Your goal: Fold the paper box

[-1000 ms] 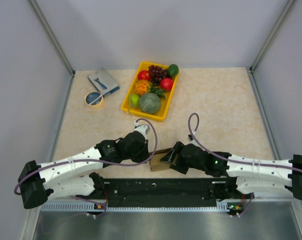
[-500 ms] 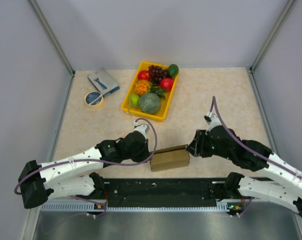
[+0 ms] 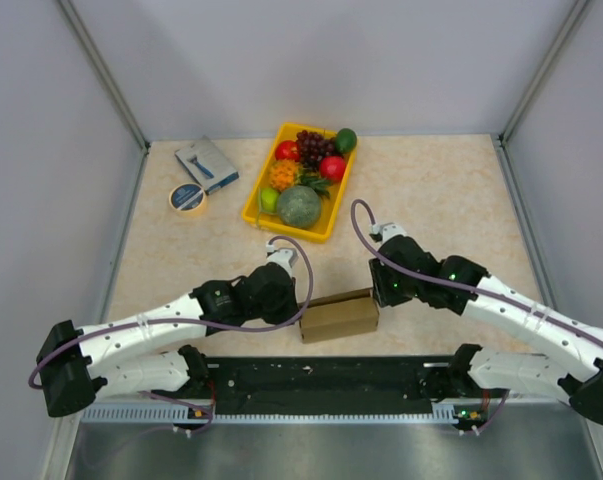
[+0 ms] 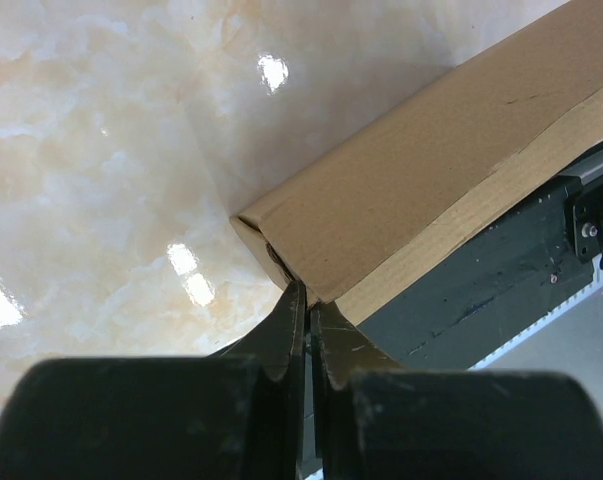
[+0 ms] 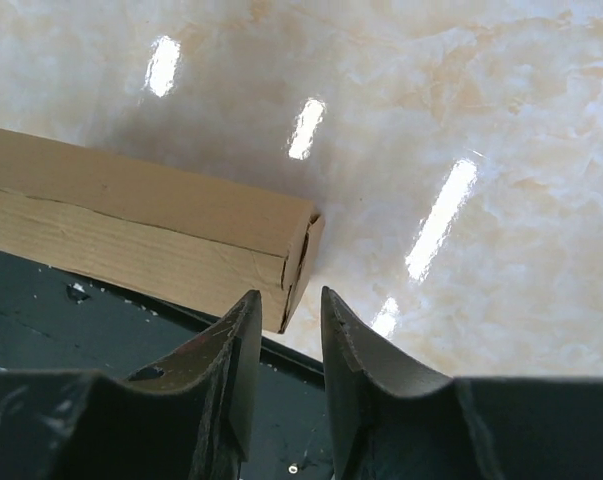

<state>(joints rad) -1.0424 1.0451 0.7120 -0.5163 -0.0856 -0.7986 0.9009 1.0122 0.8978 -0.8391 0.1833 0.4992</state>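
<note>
The paper box (image 3: 339, 318) lies near the table's front edge as a long, closed brown block. My left gripper (image 3: 300, 314) is at its left end. In the left wrist view that gripper (image 4: 308, 292) is shut, its tips pinching the end edge of the paper box (image 4: 411, 190). My right gripper (image 3: 380, 292) hovers at the right end. In the right wrist view the right gripper (image 5: 289, 295) is open with a narrow gap. The end corner of the paper box (image 5: 141, 235) sits just ahead of its fingertips, and nothing is between them.
A yellow tray (image 3: 253, 214) of fruit stands at the back centre. A blue-grey box (image 3: 207, 163) and a tape roll (image 3: 188, 198) lie at the back left. The black base rail (image 3: 321, 375) runs just in front of the paper box.
My right arm lifted off the box's near side, swung out right, then came back to its right end with its jaws narrowing. The left arm has not moved.
</note>
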